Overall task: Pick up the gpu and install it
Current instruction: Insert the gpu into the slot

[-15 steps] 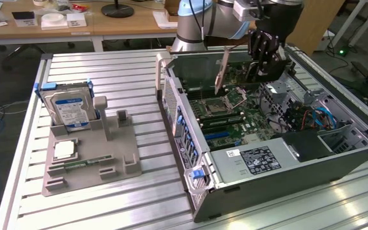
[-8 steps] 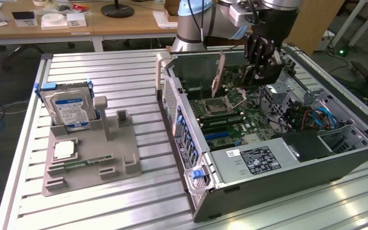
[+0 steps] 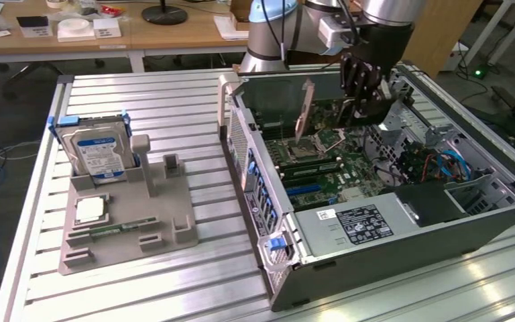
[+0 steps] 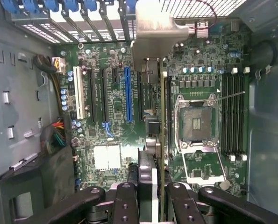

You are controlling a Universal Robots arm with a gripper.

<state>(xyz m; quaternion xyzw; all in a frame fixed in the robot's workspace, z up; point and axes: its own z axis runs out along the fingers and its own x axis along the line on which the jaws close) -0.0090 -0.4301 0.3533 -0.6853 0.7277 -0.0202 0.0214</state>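
A robot claw (image 3: 362, 107) hangs inside an open computer case (image 3: 374, 268) standing on a ribbed metal tabletop (image 3: 150, 94). It is clamped on the gpu (image 3: 305, 107), which is held upright on its edge above the motherboard (image 3: 324, 171). In the wrist view, the claw (image 4: 153, 198) grips the card's near end. The gpu (image 4: 162, 130) runs away from the claw, between a blue slot (image 4: 128, 93) and the processor socket (image 4: 195, 121). Its silver bracket (image 4: 155, 37) is at the far end.

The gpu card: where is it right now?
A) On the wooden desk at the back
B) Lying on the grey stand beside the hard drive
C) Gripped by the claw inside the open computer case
C: the wrist view shows the gpu edge-on in the claw, over the motherboard of the open computer case.
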